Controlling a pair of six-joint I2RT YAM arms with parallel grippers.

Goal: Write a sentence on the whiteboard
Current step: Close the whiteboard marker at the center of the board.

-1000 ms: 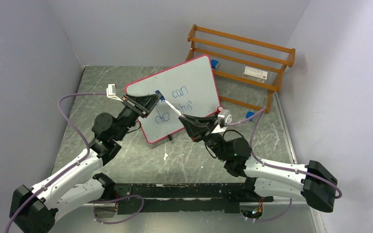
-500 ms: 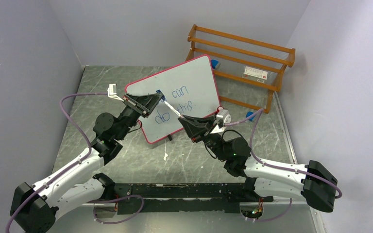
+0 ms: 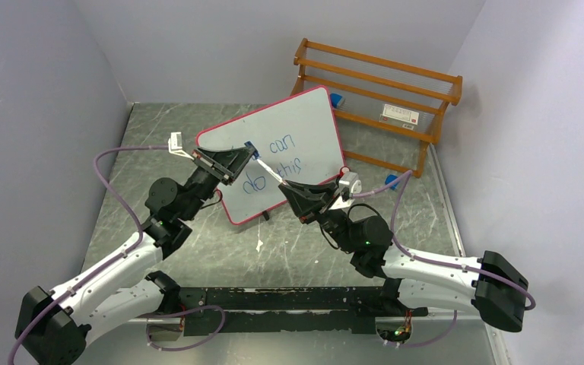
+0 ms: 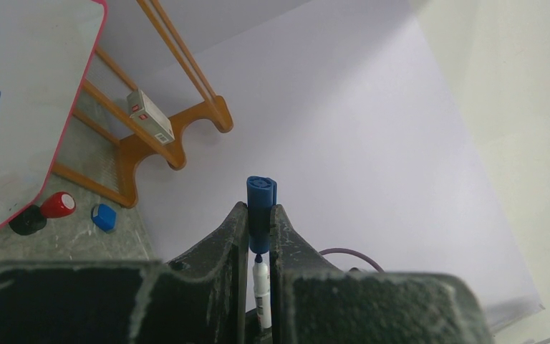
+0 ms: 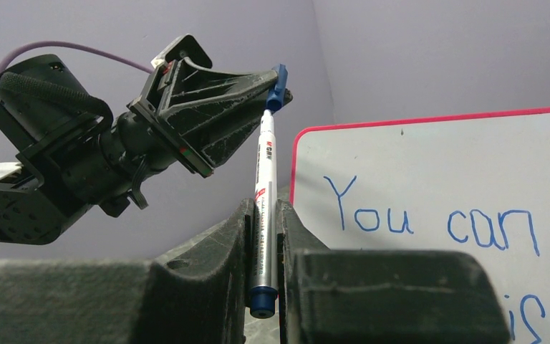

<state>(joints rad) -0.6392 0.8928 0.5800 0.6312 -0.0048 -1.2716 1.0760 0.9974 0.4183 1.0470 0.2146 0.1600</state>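
Observation:
The whiteboard (image 3: 304, 122) with a pink-red frame stands tilted at the middle of the table; it also shows in the right wrist view (image 5: 437, 165). The sentence (image 3: 277, 156) is in blue; "You can" (image 5: 430, 222) is readable. My left gripper (image 3: 249, 154) is shut on a blue marker cap (image 4: 261, 192). My right gripper (image 3: 284, 187) is shut on the white marker barrel (image 5: 263, 215). The marker's tip sits at the mouth of the cap (image 5: 278, 87), in front of the board's left part. In the top view the left gripper hides "You".
A wooden rack (image 3: 380, 84) stands behind the board at the back right, with a small white box (image 3: 400, 114) on it. Small red (image 4: 59, 204), black and blue (image 4: 104, 216) pieces lie by the board's corner. A small white scrap (image 3: 259, 245) lies on the table.
The left arm has shifted only very slightly. Both grippers keep their holds, with marker and cap still together.

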